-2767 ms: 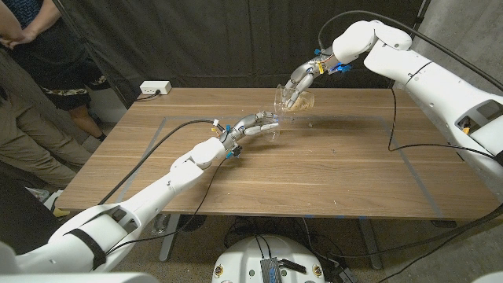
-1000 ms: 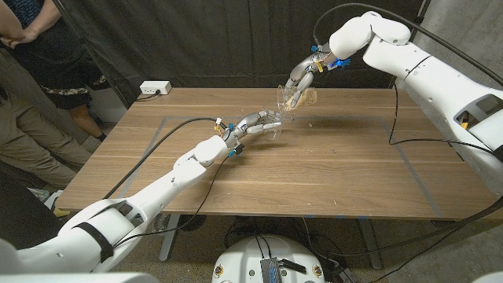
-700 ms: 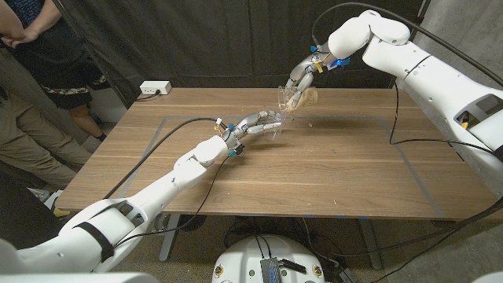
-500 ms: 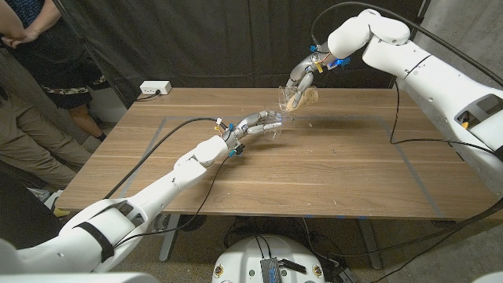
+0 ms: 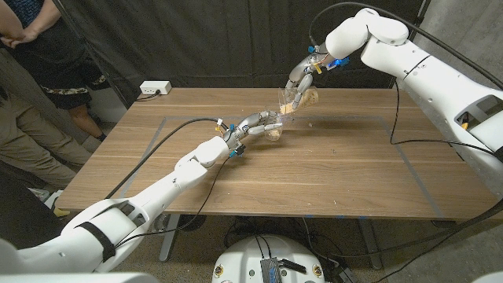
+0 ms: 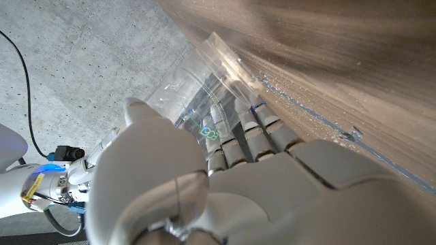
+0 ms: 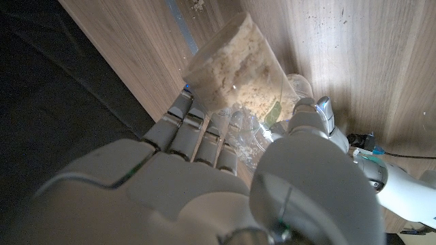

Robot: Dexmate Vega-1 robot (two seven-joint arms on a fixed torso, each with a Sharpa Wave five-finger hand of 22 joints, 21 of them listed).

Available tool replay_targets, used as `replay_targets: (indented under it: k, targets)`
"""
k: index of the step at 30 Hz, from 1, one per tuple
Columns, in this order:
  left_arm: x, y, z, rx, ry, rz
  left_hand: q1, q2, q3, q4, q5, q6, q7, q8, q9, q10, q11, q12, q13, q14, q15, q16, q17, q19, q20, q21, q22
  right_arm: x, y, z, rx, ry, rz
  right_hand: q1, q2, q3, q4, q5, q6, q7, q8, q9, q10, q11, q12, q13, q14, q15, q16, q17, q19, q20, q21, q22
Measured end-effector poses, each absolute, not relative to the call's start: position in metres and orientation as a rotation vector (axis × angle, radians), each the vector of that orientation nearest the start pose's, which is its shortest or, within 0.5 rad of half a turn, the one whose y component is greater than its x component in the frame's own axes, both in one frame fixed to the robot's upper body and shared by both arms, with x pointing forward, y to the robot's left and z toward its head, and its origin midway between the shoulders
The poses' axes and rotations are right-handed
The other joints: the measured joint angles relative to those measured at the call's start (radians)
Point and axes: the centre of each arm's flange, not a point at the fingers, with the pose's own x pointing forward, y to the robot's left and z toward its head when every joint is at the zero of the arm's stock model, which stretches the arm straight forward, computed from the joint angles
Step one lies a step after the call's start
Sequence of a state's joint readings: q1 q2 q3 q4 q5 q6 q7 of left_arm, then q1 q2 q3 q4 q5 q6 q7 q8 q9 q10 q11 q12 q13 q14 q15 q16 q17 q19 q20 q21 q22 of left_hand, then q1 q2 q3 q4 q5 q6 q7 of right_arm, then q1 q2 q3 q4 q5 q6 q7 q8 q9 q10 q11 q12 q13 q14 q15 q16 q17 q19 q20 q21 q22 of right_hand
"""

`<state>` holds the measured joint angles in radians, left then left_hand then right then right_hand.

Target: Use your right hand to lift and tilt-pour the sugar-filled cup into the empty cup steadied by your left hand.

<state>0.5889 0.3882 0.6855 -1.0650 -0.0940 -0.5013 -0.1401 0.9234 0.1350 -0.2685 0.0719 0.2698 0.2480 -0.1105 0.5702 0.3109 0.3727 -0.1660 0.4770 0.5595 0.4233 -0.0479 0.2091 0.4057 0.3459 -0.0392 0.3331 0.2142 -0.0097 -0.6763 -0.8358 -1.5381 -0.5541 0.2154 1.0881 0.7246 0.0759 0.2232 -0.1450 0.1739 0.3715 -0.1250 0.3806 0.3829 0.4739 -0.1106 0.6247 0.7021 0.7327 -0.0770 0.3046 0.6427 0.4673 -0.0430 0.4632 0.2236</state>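
My right hand (image 5: 299, 78) grips a clear cup of pale brown sugar (image 5: 303, 97) and holds it tilted in the air over the table's (image 5: 338, 177) far middle. Its mouth points down toward a second clear cup (image 5: 274, 130) that stands just below, held from the side by my left hand (image 5: 253, 124). Some tan sugar shows in that lower cup. In the right wrist view the sugar cup (image 7: 237, 75) lies across my right hand's fingers (image 7: 194, 139), with my left hand (image 7: 315, 126) beyond. The left wrist view shows my left hand's fingers (image 6: 252, 133) wrapped on the clear cup (image 6: 194, 85).
A white power strip (image 5: 155, 88) sits at the far left edge. A person (image 5: 35, 71) stands off the left side. A black cable (image 5: 392, 124) hangs from my right arm to the tabletop. Blue tape lines (image 5: 420, 185) mark the wood.
My right hand has tipped the sugar cup further toward the lower cup. Tan sugar now shows in the cup that my left hand holds. The left arm stays put.
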Motion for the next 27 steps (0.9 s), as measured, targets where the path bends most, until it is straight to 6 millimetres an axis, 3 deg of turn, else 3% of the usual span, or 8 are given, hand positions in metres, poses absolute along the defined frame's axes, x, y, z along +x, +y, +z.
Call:
replay_targets:
  k: [27]
  targets:
    - [0.6672, 0.1238, -0.0179, 0.629, -0.755, -0.549, 0.0, 0.0, 0.0, 0.0, 0.0, 0.0, 0.0, 0.007, 0.0, 0.0, 0.0, 0.0, 0.0, 0.0, 0.0, 0.0, 0.0, 0.0, 0.0, 0.0, 0.0, 0.5706, -0.1411, 0.2176, -2.185, -0.305, 0.597, 0.0, 0.0, 0.001, 0.001, -0.001, 0.006, -0.006, 0.0, 0.0, 0.013, -0.003, -0.004, 0.005, 0.009, -0.002, 0.016, 0.014, 0.0, 0.0, 0.0, 0.0]
